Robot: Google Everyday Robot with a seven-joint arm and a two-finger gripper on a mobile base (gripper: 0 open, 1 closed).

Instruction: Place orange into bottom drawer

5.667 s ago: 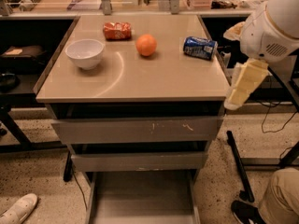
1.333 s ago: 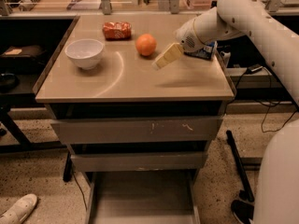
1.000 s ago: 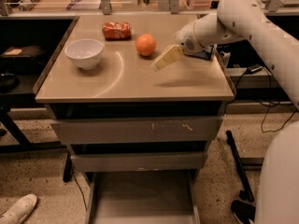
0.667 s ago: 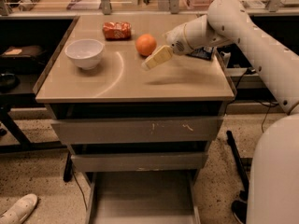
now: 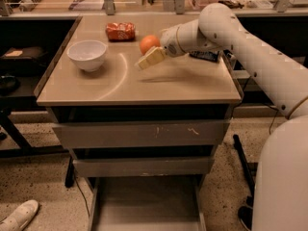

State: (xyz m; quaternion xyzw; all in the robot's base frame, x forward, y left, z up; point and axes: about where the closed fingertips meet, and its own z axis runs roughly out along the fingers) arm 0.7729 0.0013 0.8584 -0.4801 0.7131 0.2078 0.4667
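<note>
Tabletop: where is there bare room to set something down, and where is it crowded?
The front strip of the table is bare, from the white bowl rightward. The back is crowded: snack bag, orange, the gripper just in front of it, and a dark can behind the arm. The bottom drawer floor is bare.

The white arm [image 5: 260, 57] comes in from the right, rising from the bulky body [image 5: 284, 177] at the lower right and crossing the right edge of the tabletop [image 5: 168, 88]. It bends at a rounded joint near the far right corner. From there the wrist [image 5: 185, 37] runs leftward and slightly down. The cream-coloured gripper [image 5: 150, 59] points left over the back half of the tabletop, about midway between the left and right edges, held above the surface.
</note>
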